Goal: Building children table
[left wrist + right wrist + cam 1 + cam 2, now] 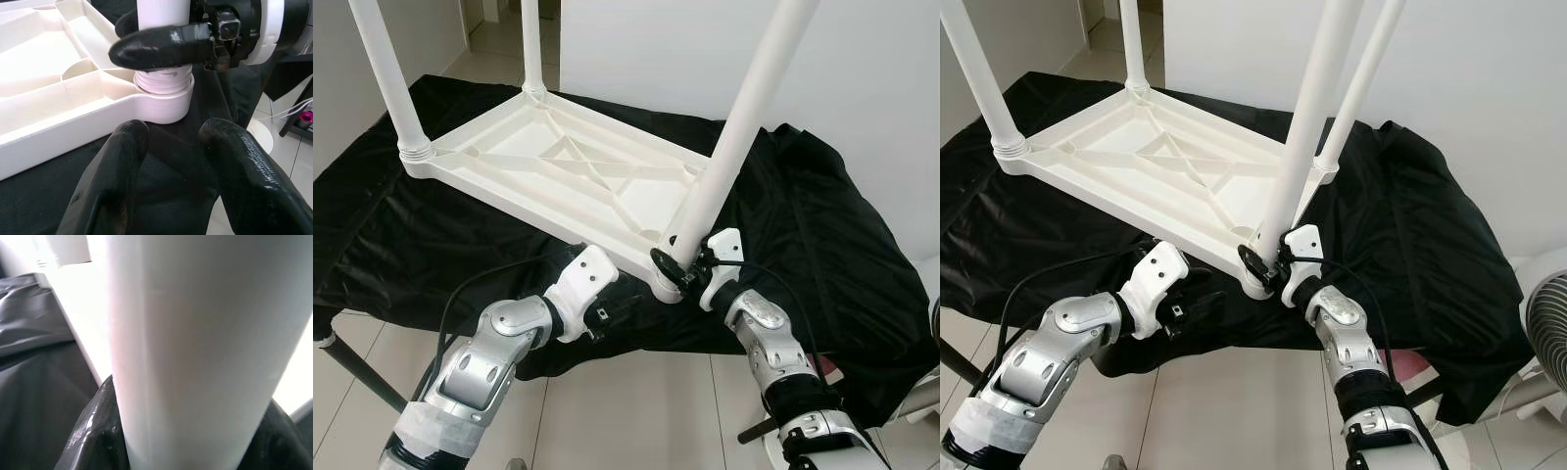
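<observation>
A white plastic table top (509, 137) lies upside down on a black cloth (431, 235). Legs stand in its far left corner (391, 78) and back corner (532, 49), and a third stands at the right corner (1361, 83). My right gripper (671, 266) is shut on the base of the near leg (734, 137), just above the corner socket (164, 98); the leg leans to the right. My left gripper (171, 134) is open on the cloth just short of that corner, with nothing between its fingers (122, 161).
The cloth-covered surface ends close in front of me, with tiled floor (636, 411) below. A white fan (1547, 323) stands at the far right. A white wall (862, 69) rises behind the table. A dark metal leg (357, 370) slants down at the lower left.
</observation>
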